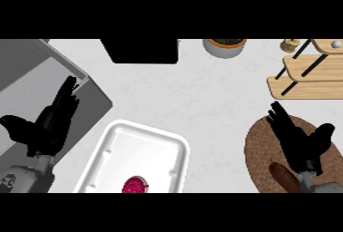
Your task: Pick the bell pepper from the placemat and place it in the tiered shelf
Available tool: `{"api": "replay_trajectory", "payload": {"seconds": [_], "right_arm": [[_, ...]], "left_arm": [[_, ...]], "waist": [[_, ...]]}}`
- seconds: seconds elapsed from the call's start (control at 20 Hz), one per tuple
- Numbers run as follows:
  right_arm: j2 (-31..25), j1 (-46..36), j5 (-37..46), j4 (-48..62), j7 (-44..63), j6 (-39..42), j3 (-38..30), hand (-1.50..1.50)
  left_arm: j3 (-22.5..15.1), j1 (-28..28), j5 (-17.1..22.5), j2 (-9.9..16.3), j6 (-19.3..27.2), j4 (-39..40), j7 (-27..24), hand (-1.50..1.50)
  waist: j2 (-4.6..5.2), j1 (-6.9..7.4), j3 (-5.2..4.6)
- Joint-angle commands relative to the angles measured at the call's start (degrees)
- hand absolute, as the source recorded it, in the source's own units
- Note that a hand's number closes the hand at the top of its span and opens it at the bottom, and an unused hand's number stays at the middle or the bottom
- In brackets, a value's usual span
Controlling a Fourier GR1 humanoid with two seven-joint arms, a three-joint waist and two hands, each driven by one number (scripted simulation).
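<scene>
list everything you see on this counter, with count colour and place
placemat: 1, brown woven, round, lower right
brown object: 1, reddish brown, on the placemat's lower part, beside the right wrist; cannot tell what it is
tiered shelf: 1, light wood with black rods, upper right
tray: 1, white, lower centre
pink item: 1, magenta, in the tray's lower end
pot: 1, grey, top centre
dark box: 1, black, top
open bin: 1, grey, left
left robot hand: black, open, over the bin
right robot hand: black, open, over the placemat

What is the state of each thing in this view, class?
Left hand: open, fingers straight, above the grey bin edge.
Right hand: open, over the round brown woven placemat.
White rectangular tray: holds one red-pink round item.
Wooden tiered shelf: one small white round item on its top tier.
</scene>
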Motion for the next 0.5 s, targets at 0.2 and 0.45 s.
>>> {"api": "replay_trajectory", "payload": {"seconds": [0.2,0.45], "right_arm": [[-11.0,-2.0,-5.5,0.8,-13.0,12.3,-15.9,-1.50],[-16.1,2.6,6.4,8.0,-14.3,-1.5,-18.5,1.50]], "left_arm": [[-3.7,-0.5,-8.2,0.8,2.0,-1.8,-1.6,0.00],[-3.0,-0.5,-6.1,1.6,-0.3,-3.0,-0.9,0.00]], "waist": [[0.83,-3.36,-1.38],[2.60,-5.84,-2.01]]}}
